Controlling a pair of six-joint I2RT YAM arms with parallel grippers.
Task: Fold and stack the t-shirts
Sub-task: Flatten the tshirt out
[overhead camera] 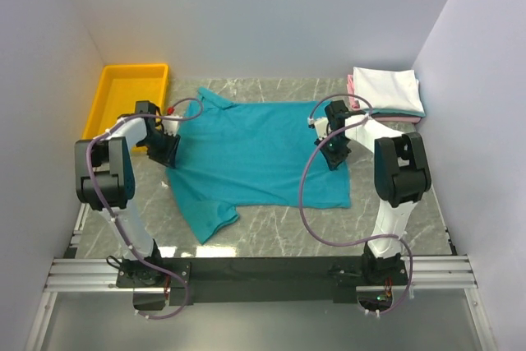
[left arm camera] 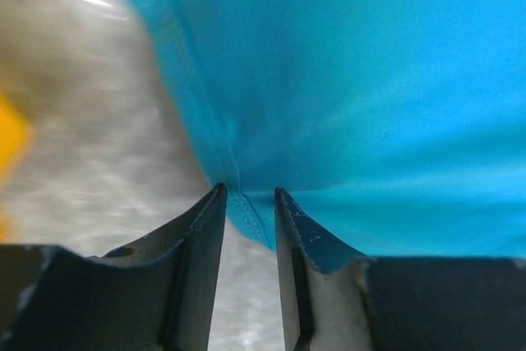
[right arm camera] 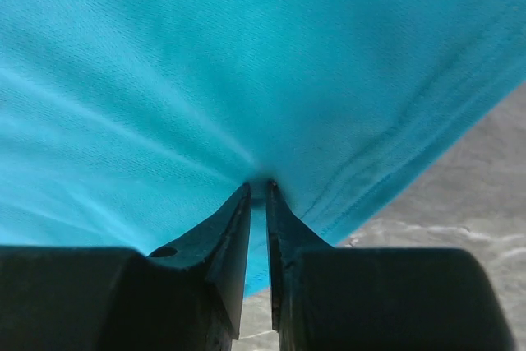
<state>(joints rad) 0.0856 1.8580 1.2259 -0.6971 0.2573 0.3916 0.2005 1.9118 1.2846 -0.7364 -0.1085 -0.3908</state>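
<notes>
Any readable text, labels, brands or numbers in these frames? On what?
None readable. The teal t-shirt is plain in all three views. The yellow bin and the folded stack show no print. The left arm and right arm carry no marking legible at this size.

The worktop (overhead camera: 279,236) was a grey, marble-patterned surface enclosed by white walls on three sides. One teal t-shirt (overhead camera: 255,150) lay spread across its middle, collar towards the far left and one sleeve pointing to the near edge. A yellow bin (overhead camera: 136,92) stood in the far left corner, near the collar end of that shirt. A stack of folded shirts (overhead camera: 386,92), white on top with a pink edge showing beneath, sat in the far right corner.
</notes>
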